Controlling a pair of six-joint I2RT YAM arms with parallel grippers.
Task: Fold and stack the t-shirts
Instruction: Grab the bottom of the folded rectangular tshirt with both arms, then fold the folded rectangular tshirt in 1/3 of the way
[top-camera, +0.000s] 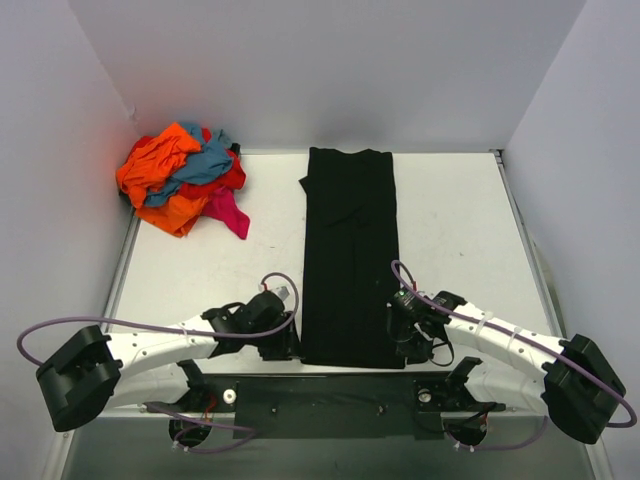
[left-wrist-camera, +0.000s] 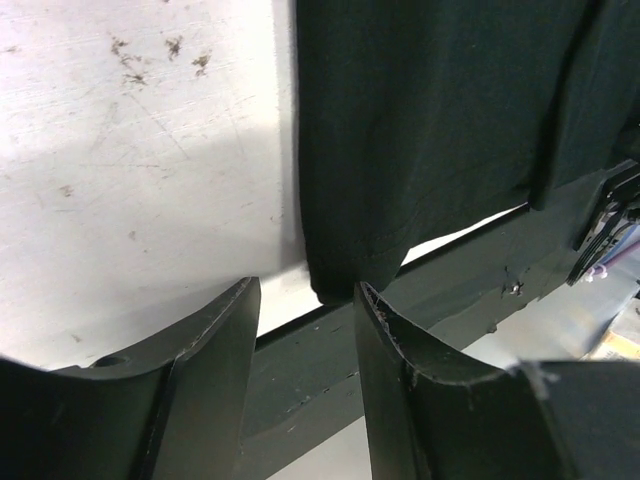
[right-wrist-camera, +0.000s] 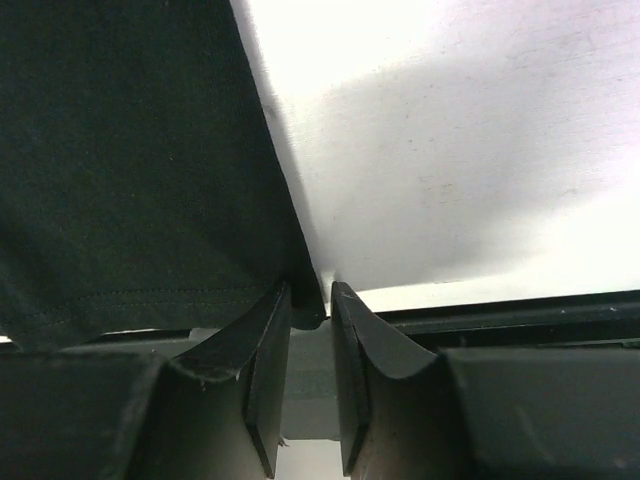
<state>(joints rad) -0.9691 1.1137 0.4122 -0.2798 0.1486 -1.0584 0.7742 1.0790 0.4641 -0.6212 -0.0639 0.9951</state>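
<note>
A large black t-shirt (top-camera: 348, 255), folded into a long strip, runs down the middle of the table from back to front. My left gripper (top-camera: 287, 343) is at its near left corner. In the left wrist view the jaws (left-wrist-camera: 306, 288) stand apart with the corner of the black t-shirt (left-wrist-camera: 350, 270) between their tips. My right gripper (top-camera: 405, 345) is at the near right corner. Its jaws (right-wrist-camera: 310, 290) are close together around the corner of the black cloth (right-wrist-camera: 130, 150), with a sliver of gap left. The other t-shirts (top-camera: 185, 180), orange, teal-blue, red and magenta, lie crumpled at the back left.
White walls close in the white table (top-camera: 450, 220) at the back and on both sides. A dark mounting bar (top-camera: 330, 400) runs along the near edge under the shirt's hem. Purple cables loop from both arms.
</note>
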